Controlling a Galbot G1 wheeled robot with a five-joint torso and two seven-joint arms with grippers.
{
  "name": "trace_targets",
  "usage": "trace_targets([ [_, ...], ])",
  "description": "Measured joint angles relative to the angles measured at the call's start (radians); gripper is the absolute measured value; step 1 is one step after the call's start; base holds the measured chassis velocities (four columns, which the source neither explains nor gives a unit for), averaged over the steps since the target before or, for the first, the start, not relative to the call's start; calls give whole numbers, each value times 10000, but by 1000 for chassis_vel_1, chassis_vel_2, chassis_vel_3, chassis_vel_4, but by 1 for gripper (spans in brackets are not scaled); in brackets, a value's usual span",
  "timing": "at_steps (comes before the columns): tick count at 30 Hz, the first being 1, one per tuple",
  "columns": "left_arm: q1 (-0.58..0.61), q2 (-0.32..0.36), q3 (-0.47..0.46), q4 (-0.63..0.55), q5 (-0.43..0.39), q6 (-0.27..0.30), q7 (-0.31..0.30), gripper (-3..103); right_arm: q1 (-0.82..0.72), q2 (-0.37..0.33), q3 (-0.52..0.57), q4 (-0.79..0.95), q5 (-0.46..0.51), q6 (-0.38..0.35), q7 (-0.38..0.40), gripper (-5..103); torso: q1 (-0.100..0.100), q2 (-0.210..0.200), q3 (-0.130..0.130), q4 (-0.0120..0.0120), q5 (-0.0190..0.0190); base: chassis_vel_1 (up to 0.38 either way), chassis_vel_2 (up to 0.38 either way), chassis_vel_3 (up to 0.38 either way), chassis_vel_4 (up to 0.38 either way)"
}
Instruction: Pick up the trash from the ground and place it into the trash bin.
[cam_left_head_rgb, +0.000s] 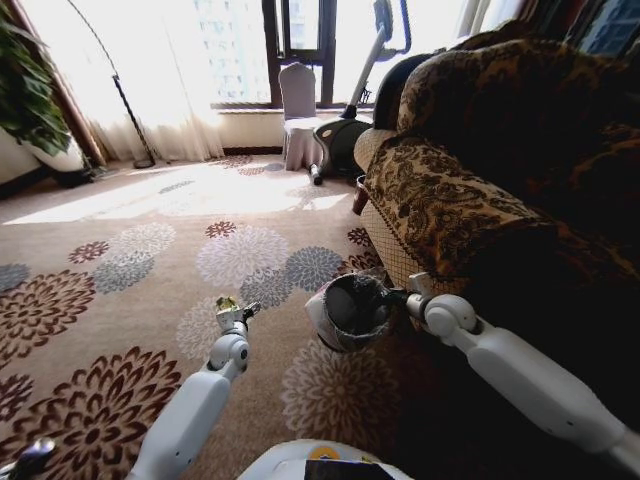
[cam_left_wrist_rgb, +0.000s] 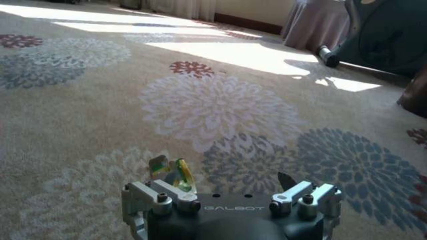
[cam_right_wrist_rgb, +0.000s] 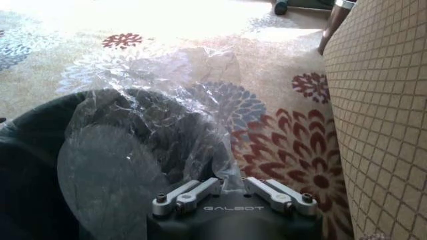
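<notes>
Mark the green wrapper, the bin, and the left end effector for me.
small green-yellow crinkled wrapper (cam_left_wrist_rgb: 175, 172), left wrist view, on its upright middle fold.
round dark bin with translucent plastic liner (cam_left_head_rgb: 352, 305), head view, on the dark inside wall.
left end effector (cam_left_head_rgb: 234, 310), head view, midway between its fingertips.

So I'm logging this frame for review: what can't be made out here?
- Head view: inside of the round dark bag-lined trash bin, shadowed, contents unreadable.
- Right wrist view: right tool tips, hidden under crinkled clear liner.
- Left wrist view: small green-yellow trash scrap in left tool, too small to identify.
</notes>
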Motion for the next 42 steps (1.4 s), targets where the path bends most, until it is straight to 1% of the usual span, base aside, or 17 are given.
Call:
trace_targets([
  [4,33,-13,20,43,74,0,113,100,-322,-145,324,142,-67,94,-121,1,1,0,4,0,-1,39,72,80,61],
  [14,331,-50,54,-34,255,-43,286,100,-816,-266,691,423,-176,136,-144,1,1,0,4,5,0,101,104,108,108],
  [18,555,21,81,-101,411,-135,509,100,-1005,-270,812,439,-272,214,-196,1,0,-1,4,14,1,125,110,109,113],
  [20,595,41,94,-166,411,-109,541,100,-1127,-273,903,452,-349,238,-233,1,0,0,3,13,2,52,82,86,76],
  [23,611,51,138,-247,437,30,621,100,-1441,-302,1145,531,-444,266,-296,1,0,-1,3,-4,0,17,16,14,11],
  [26,611,63,198,-309,449,189,698,100,-1659,-346,1303,598,-512,264,-347,1,0,0,3,-10,0,-48,37,30,-69],
  [30,581,4,350,-366,496,315,698,100,-1869,-401,1492,704,-610,264,-431,1,0,0,2,2,0,-86,78,104,-95],
  [38,548,-31,429,-409,485,434,559,100,-1881,-345,1512,767,-625,255,-431,1,0,-1,4,3,-2,-199,195,195,-187],
  [42,539,4,504,-304,452,491,558,100,-1890,-257,1443,768,-650,359,-375,1,1,-3,7,5,4,-237,223,234,-233],
])
